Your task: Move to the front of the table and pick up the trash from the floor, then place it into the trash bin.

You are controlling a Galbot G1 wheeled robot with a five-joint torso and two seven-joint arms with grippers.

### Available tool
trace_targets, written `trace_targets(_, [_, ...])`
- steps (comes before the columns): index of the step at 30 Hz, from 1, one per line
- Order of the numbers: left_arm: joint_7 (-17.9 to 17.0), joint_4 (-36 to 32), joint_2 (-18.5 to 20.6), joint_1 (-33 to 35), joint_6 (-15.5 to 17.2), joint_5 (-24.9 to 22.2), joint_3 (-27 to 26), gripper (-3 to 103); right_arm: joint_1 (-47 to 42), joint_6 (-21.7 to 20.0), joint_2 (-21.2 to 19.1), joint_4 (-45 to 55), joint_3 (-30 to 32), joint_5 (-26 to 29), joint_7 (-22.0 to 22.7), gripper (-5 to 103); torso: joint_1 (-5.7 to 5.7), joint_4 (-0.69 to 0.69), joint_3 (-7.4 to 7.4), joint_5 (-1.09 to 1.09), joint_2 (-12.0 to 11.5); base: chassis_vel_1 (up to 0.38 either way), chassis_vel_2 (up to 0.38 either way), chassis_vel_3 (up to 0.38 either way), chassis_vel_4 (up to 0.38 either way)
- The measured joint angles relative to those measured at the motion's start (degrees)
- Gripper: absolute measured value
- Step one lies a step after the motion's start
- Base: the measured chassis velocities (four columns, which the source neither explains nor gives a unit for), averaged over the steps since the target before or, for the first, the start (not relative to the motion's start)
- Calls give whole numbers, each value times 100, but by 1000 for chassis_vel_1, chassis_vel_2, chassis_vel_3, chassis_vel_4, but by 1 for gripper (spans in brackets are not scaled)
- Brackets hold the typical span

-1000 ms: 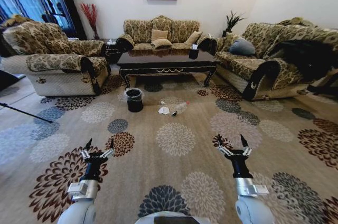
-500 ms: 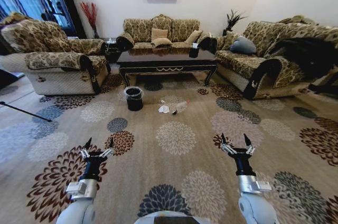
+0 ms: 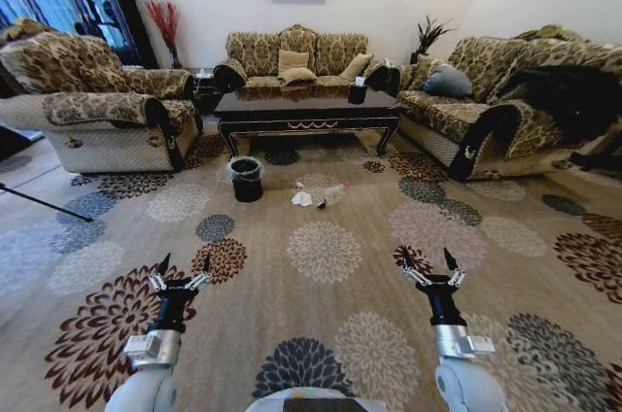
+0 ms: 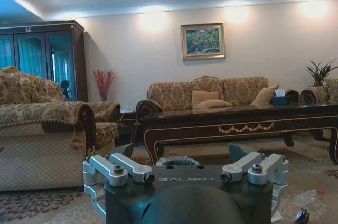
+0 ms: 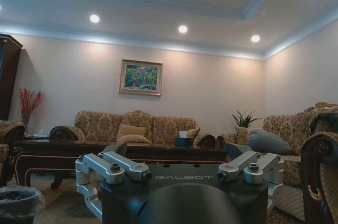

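Observation:
The dark brown table [image 3: 309,124] stands ahead on the carpet, before the far sofa. On the floor in front of it lies the trash: crumpled white paper [image 3: 302,200], a clear bottle [image 3: 334,194] and a small dark bit [image 3: 320,206]. The black trash bin [image 3: 246,180] with its grey liner stands just left of them. My left gripper [image 3: 184,266] and right gripper [image 3: 427,261] are held low near me, both open and empty, far short of the trash. In the left wrist view, the table [image 4: 237,124], bin liner [image 4: 177,160] and bottle [image 4: 306,197] lie beyond the open left gripper [image 4: 185,155].
Patterned armchair [image 3: 97,111] at left, a sofa [image 3: 296,57] behind the table, another sofa [image 3: 486,106] at right. A small black tissue box [image 3: 357,95] sits on the table. A thin dark rod [image 3: 44,204] lies on the floor at far left. Open carpet stretches between me and the trash.
The whole head view has shifted slightly, so the camera has moved a little. Both grippers stay open and low in front; the trash and bin lie as before.

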Motion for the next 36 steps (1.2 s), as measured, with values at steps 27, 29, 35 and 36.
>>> trace_targets(27, [-19, -423, -26, -45, -75, -267, -73, 100, -7, 17, 19, 3, -25, -15, -2, 100, -182, 0, -411, 0, -595, 0, 0, 0, 0])
trace_targets(29, [-39, -519, -5, -95, -44, -361, -123, 100, -9, 18, 19, -2, -25, -19, -2, 100, -192, 0, -465, 0, -657, 0, 0, 0, 0])
trace_targets(35, [-75, -551, 27, -225, 10, -495, -216, 100, -8, 19, 19, -12, -30, -32, -3, 100, -224, 0, -569, 0, -793, 0, 0, 0, 0])
trace_targets(36, [-75, -551, 27, -225, 10, -495, -216, 100, -8, 19, 19, -12, -30, -32, -3, 100, -224, 0, -569, 0, -793, 0, 0, 0, 0])
